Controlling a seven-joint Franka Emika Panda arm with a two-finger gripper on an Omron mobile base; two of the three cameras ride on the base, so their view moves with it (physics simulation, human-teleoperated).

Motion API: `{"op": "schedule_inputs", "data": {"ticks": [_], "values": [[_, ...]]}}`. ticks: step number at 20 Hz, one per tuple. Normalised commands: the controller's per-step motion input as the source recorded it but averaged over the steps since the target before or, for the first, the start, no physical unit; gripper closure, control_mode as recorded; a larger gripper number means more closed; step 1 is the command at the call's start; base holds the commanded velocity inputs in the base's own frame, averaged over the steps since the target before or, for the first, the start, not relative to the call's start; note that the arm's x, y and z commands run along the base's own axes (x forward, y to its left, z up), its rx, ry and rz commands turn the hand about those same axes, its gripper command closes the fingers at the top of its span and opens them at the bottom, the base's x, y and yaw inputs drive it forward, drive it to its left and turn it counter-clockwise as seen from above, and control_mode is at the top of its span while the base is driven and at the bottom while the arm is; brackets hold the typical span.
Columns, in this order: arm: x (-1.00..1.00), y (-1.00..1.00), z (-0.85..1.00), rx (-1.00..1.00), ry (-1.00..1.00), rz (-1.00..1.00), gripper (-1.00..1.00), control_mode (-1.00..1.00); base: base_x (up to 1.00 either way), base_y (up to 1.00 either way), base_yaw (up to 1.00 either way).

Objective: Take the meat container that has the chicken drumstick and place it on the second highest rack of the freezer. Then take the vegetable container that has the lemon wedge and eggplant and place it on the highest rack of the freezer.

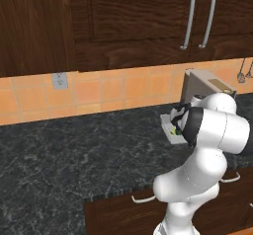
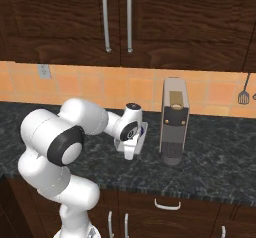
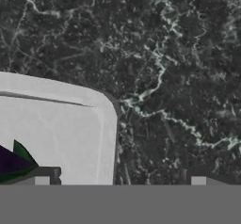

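A white vegetable container (image 3: 61,129) lies on the dark counter, and its rounded corner reaches under my hand. In it I see the deep-purple eggplant (image 3: 12,162) with its green stem end, cut off at the lower left of the hand view. A tiny yellow-green lemon wedge (image 1: 174,130) shows in the same container (image 1: 167,123), partly behind my arm. My gripper (image 3: 121,180) hangs open just above the container's corner, one finger over the tray and one over the bare counter, holding nothing. From the right it (image 2: 130,152) points down at the container (image 2: 144,130). The meat container and the freezer are out of view.
A tall grey coffee machine (image 2: 173,122) stands just right of the container, against the orange tiled wall. Dark wooden cabinets with bar handles (image 2: 106,19) hang above. Black marble counter (image 1: 74,150) stretches to the left. Utensils (image 2: 243,97) hang at the far right.
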Motion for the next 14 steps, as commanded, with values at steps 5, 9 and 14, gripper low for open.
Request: {"op": "schedule_inputs", "data": {"ticks": [5,9,14], "values": [[0.00,0.00,0.00,0.00,0.00,0.00,1.00,-1.00,0.00,0.00,0.00],[0.00,0.00,0.00,0.00,0.00,0.00,1.00,-1.00,0.00,0.00,0.00],[0.00,0.00,0.00,0.00,0.00,0.00,1.00,-1.00,0.00,0.00,0.00]]}}
